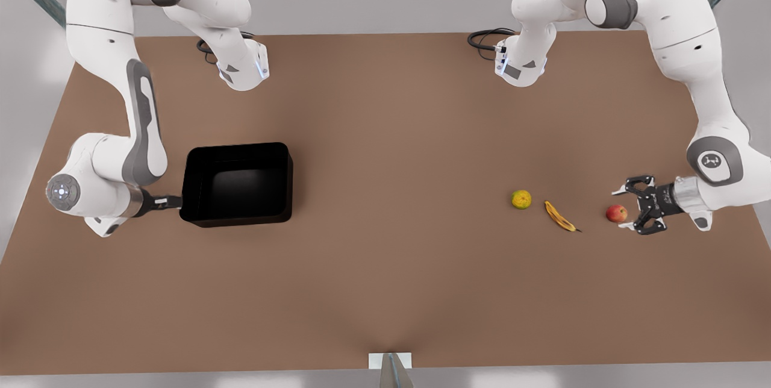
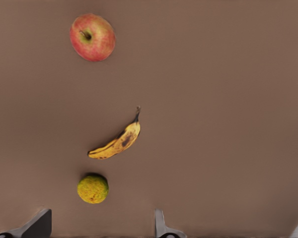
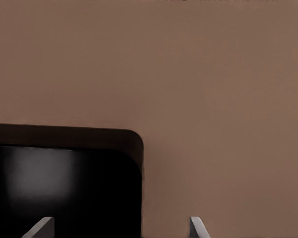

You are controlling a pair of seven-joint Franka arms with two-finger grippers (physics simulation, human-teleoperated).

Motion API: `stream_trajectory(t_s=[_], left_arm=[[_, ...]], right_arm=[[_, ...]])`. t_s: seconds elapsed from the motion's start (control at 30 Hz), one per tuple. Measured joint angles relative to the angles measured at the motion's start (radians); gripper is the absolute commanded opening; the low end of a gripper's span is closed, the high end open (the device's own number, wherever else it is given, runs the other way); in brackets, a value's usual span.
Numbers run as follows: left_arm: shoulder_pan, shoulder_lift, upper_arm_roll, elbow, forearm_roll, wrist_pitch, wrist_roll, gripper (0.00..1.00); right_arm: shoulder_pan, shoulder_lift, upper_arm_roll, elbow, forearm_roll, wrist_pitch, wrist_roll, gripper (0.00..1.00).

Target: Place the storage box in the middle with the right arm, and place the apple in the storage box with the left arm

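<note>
Storage box (image 1: 238, 217), black and glossy, sits left of centre in the front view on the brown table (image 1: 391, 135), open side up, interior dark and nothing seen inside. At its left wall, the right gripper (image 1: 171, 201) reaches in level from the front view's left edge, tip touching or just short of the wall; seen edge-on here, finger spread not readable. The right wrist view settles it: two pale fingertips (image 3: 40, 227) stand well apart, claw open, with one rounded corner of the box (image 3: 64, 188) between them and bare table beyond. Centre of the table bare in the front view. Right of centre, a row of three fruits, each apart from the next: yellow-green round fruit (image 1: 521, 199), then a spotted banana (image 1: 559, 217) lying slantwise, then the apple (image 1: 616, 213), red with a yellow blush, farthest toward the front view's right. The left gripper (image 1: 624, 207) comes in from the right edge, claw spread wide, the apple showing just at its open fingertips; height above the table not clear from this angle. The left wrist view shows the same row in line, apple (image 2: 92, 37) with stem dimple visible, banana (image 2: 116, 144) with dark blotches, green fruit (image 2: 93, 189) rough-skinned and farthest from the left gripper (image 2: 99, 228), whose fingertips (image 2: 36, 226) stand apart, holding nothing.
</note>
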Motion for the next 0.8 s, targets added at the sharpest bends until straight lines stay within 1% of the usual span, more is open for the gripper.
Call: stream_trajectory(t_s=[0.1,0.17,0.27,0.37,0.43,0.53,0.6,0.73,0.8], left_arm=[[0.045,0.030,0.008,-0.003,-0.131,-0.019,0.025,1.00],[0.078,0.035,0.008,-0.055,-0.182,-0.077,0.068,1.00],[0.079,0.059,0.010,-0.057,-0.255,-0.128,0.075,1.00],[0.116,0.090,0.010,-0.049,-0.292,-0.115,0.117,1.00],[0.168,0.106,0.009,-0.046,-0.304,-0.117,0.154,1.00],[0.172,0.132,0.008,-0.058,-0.314,-0.129,0.180,1.00],[0.172,0.146,0.008,-0.064,-0.319,-0.119,0.188,1.00],[0.200,0.189,0.008,-0.060,-0.344,-0.105,0.232,1.00],[0.201,0.190,0.008,-0.060,-0.354,-0.067,0.250,1.00]], right_arm=[[-0.014,0.028,0.000,-0.004,-0.003,0.036,-0.015,1.00],[-0.012,0.052,0.000,-0.006,-0.002,0.042,-0.020,1.00],[-0.007,0.085,0.006,-0.007,0.001,0.050,-0.030,1.00],[-0.003,0.101,0.006,-0.010,0.002,0.050,-0.049,1.00],[-0.003,0.101,0.006,-0.017,0.000,0.047,-0.066,1.00],[-0.002,0.097,0.008,-0.017,0.002,0.038,-0.085,1.00],[-0.003,0.064,0.008,-0.034,0.002,0.015,-0.101,1.00],[-0.014,-0.057,0.008,-0.152,0.023,0.010,-0.112,1.00],[-0.014,-0.134,0.006,-0.220,0.025,0.053,-0.109,1.00]])
